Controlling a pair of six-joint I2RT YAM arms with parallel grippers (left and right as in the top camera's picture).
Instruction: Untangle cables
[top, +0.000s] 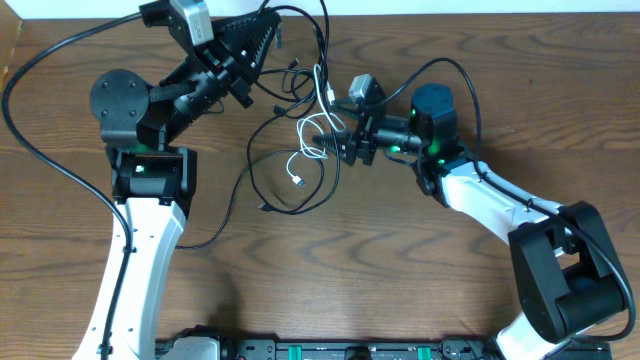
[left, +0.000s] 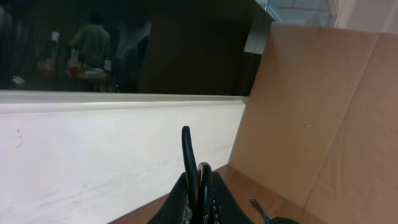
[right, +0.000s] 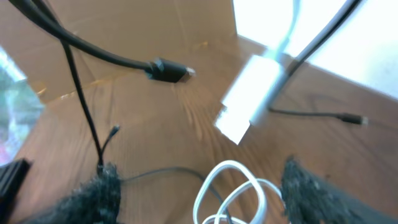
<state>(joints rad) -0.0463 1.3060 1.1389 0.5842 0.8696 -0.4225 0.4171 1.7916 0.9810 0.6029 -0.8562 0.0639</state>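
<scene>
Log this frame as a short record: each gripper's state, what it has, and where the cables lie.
left gripper: shut on a black cable, near the table's far edge
right gripper: jaws open, a white cable loop lying between the fingers, not pinched
tangle: black and white loops crossing between the two arms
task state: cables not yet separated
</scene>
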